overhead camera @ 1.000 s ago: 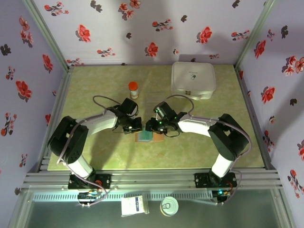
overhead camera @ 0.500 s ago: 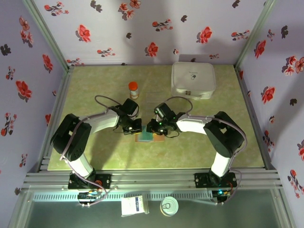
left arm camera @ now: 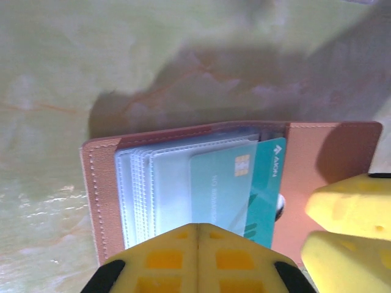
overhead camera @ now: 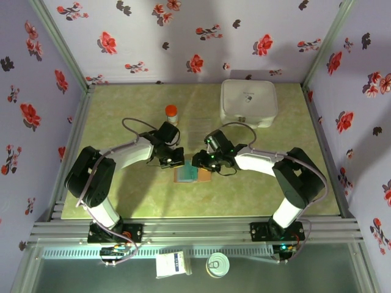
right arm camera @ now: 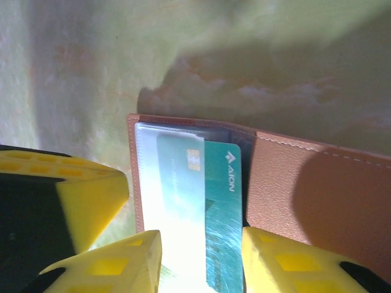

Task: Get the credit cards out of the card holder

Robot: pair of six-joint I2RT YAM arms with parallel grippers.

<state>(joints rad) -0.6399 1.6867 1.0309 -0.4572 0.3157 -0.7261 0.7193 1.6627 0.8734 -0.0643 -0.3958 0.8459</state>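
The bench [overhead camera: 122, 195] is closed in on the left, far and right by flowered panels. Its left third lies bare from the far edge to the near rail. The left fingers [left arm camera: 165, 256] are pressed together. Their tips sit over the near end of the clear sleeves on the left half of the card holder [overhead camera: 192, 176]; whether they bear down on it I cannot tell. Beyond that arm an orange-capped bottle [overhead camera: 171, 115] stands upright, apart from both arms.

The card holder lies open and flat near the bench's middle, between the two wrists, with bare bench on its near side up to the rail. The credit cards [left arm camera: 244, 183] sit in its sleeves. A paler card [left arm camera: 217, 189] with a chip lies over a teal card [right arm camera: 223, 213], whose right strip shows. The right fingers [right arm camera: 122, 262] stand apart, one on either side of the cards' near end in the right wrist view; I cannot tell whether they touch the cards. The brown right flap lies bare. A white rounded case [overhead camera: 248, 102] sits at the far right, well apart from the card holder, with open bench on its near side.

The teal card bears a small triangular logo and white capitals that look like "AION". Raised digits on the paler card are too faint to read, as is the dark mark on the case.
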